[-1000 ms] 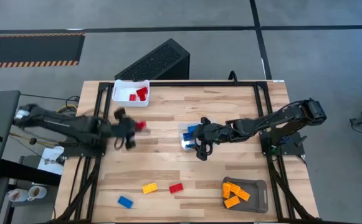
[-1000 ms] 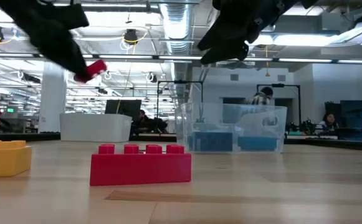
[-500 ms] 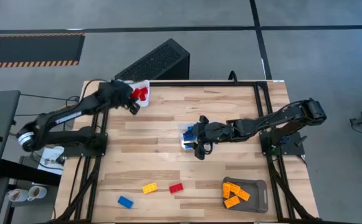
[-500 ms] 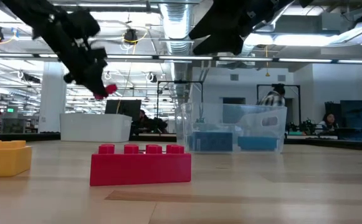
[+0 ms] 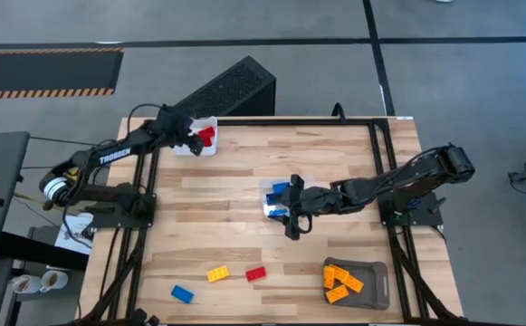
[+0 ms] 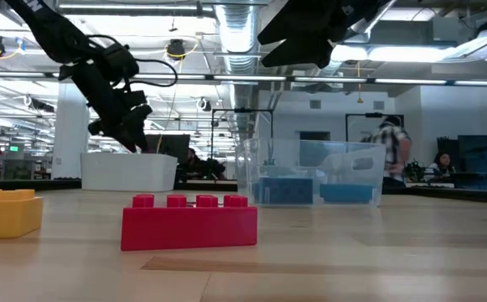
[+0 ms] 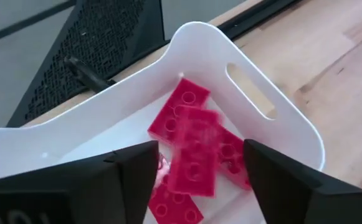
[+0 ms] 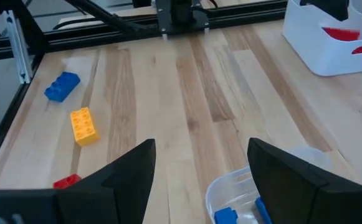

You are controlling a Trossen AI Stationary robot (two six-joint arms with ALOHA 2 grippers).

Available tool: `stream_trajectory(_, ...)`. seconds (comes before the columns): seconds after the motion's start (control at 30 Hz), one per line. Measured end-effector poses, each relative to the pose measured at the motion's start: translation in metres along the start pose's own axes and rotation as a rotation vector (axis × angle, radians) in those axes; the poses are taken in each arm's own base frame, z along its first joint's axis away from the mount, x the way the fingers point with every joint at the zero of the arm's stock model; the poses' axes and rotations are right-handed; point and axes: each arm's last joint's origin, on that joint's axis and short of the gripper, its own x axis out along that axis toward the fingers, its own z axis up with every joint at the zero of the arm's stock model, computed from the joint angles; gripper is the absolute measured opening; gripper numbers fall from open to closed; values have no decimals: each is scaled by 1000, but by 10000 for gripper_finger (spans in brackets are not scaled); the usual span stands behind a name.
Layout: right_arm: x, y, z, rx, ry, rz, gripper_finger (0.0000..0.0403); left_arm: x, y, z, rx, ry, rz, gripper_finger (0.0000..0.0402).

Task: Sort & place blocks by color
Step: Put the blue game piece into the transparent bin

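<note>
Blocks: red ones (image 7: 193,149) lay in the white tray (image 5: 210,145); three sat loose on the surface (image 5: 335,154).
Left gripper (image 7: 196,177): spread, empty, above that tray.
Right gripper (image 8: 199,171): spread, empty, over the clear bin (image 5: 267,204).

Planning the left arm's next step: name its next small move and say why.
Probably lift the left gripper away from the white tray. Its fingers stand open above the red blocks there, holding nothing, while a red block lies loose on the table.
</note>
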Motion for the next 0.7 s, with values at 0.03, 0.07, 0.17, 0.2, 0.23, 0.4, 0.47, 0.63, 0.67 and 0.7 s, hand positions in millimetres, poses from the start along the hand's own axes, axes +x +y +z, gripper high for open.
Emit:
stream_trajectory(0.03, 0, 0, 0, 1, 0, 0, 275, -1, 0, 1, 0, 1, -3, 225)
stream_trajectory(0.07, 0, 0, 0, 1, 0, 0, 275, -2, 0, 3, 2, 5, -13, 231)
stream_trajectory(0.17, 0, 0, 0, 2, 0, 0, 275, -7, -4, 12, 33, 12, -93, 247)
stream_trajectory(0.2, 0, 0, 0, 2, 0, 0, 275, -10, -7, 15, 50, 13, -144, 251)
stream_trajectory(0.23, 0, 0, 0, 3, 0, 0, 275, -15, -11, 19, 74, 6, -204, 254)
stream_trajectory(0.4, 0, 0, 0, 2, 0, -2, 275, -57, -47, 29, 246, -140, -465, 254)
stream_trajectory(0.47, 0, -1, 0, 3, -5, -20, 275, -79, -63, 26, 312, -196, -527, 247)
stream_trajectory(0.63, 0, 0, 0, 1, -13, -47, 275, -131, -101, 1, 416, -237, -682, 229)
stream_trajectory(0.67, 0, 0, 0, 1, -13, -47, 275, -140, -107, -6, 435, -233, -714, 225)
stream_trajectory(0.7, 0, 0, 0, 0, -13, -47, 275, -148, -113, -13, 453, -229, -742, 222)
